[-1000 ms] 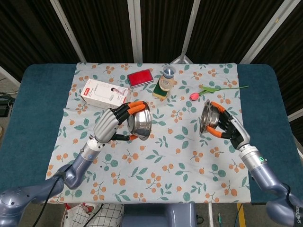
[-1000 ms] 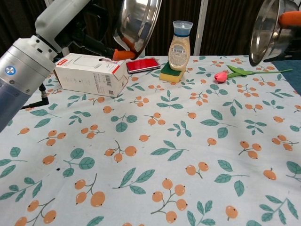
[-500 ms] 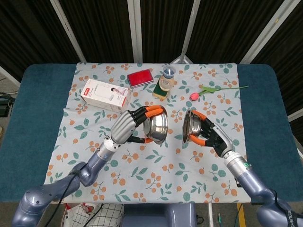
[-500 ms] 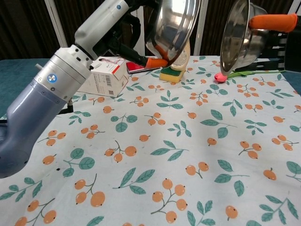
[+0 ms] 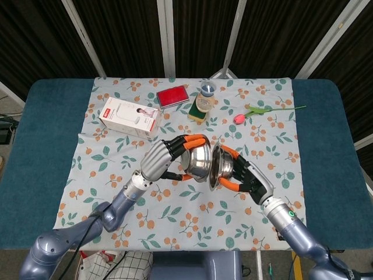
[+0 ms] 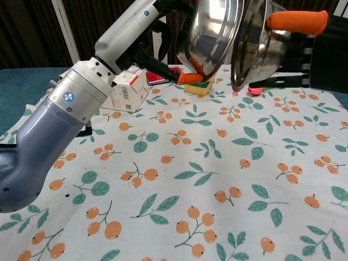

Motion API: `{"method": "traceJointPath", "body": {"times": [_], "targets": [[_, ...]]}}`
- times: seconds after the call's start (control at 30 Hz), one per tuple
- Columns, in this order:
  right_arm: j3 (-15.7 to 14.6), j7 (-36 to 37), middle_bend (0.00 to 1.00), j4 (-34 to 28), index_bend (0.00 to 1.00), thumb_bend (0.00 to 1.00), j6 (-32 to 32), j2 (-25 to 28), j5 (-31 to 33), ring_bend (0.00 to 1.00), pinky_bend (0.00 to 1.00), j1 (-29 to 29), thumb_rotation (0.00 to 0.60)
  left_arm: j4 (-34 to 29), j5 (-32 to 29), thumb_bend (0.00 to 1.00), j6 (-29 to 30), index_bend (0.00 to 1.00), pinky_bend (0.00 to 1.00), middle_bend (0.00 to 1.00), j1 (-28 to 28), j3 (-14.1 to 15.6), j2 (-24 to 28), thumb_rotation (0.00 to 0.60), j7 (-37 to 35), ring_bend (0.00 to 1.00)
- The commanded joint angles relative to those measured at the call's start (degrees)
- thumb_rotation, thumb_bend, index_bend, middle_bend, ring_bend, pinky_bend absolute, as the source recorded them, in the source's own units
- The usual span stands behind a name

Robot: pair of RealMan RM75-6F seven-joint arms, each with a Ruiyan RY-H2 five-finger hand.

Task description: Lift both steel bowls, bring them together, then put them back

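The scene is lit evenly and brightly from above; only soft, short shadows are cast on the table (image 5: 52, 146). Bright reflections are seen on the steel bowls (image 6: 215, 32). The head view is sharp throughout. In the chest view, the near arm (image 6: 49, 141) is rendered large and slightly soft.

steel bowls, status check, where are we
Left hand grips left bowl, right hand grips right bowl. Both aloft mid-table, rims together. Nothing between them; white box and bottle sit behind.
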Motion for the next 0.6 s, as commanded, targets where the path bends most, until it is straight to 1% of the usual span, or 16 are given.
{"method": "traceJointPath", "body": {"times": [0.03,0.27,0.6], "targets": [[-0.7,-1.8,0.99,-1.6,1.0,0.36,0.4,-1.0,0.6,1.0,1.0,-0.2,0.6,-0.4,0.0,0.43,0.3,0.49,0.72,0.62,0.0,0.3,0.0,0.6,0.4,0.51],[-1.3,-4.8,0.99,-3.3,1.0,0.36,0.7,-2.9,1.5,1.0,1.0,0.1,0.6,-2.0,0.1,0.43,0.8,0.49,0.72,0.62,-0.1,0.8,0.0,0.6,1.4,0.51],[-0.6,-4.4,0.99,-4.7,1.0,0.36,1.2,-1.8,1.1,1.0,1.0,-1.4,0.6,-3.8,0.3,0.43,1.1,0.49,0.72,0.62,-0.1,1.7,0.5,0.6,2.4,0.51]]}}
